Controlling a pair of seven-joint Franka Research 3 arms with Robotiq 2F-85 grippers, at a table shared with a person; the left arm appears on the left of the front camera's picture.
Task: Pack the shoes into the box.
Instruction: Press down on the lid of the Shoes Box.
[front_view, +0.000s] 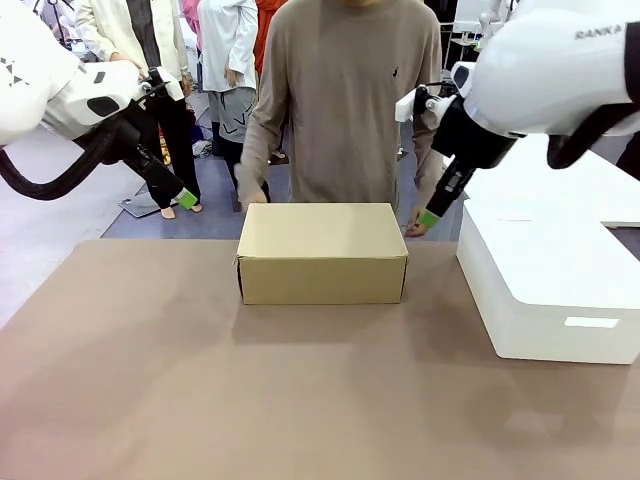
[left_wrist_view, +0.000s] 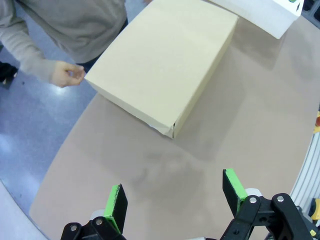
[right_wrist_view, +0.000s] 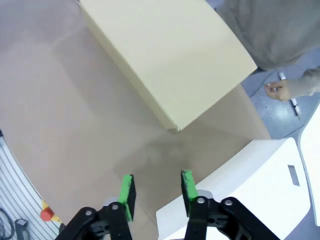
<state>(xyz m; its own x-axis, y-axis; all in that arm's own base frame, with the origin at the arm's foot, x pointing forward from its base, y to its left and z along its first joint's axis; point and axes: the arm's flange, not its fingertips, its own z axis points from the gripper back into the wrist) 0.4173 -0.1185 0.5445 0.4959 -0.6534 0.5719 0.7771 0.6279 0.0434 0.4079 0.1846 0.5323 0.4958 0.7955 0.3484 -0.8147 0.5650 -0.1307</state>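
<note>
The brown table (front_view: 150, 390) carries two things. The biggest is a white rounded block (front_view: 560, 290) at its right edge. The box (front_view: 322, 252) stands near the middle of the far edge, with its lid closed flat, so I judge the shoes are already inside or the packing is finished; the shoes themselves cannot be seen.

A person (front_view: 345, 100) stands just behind the far edge, one hand (left_wrist_view: 67, 75) beside the box's far corner and apart from it, as if ready to help.

Both arms are raised above the table, well apart from the box, probably to leave the space free. The left gripper (left_wrist_view: 175, 200) has its jaws spread wide with nothing between them. The right gripper (right_wrist_view: 157, 192) has its jaws partly apart, narrower than the left, and it also holds nothing.
</note>
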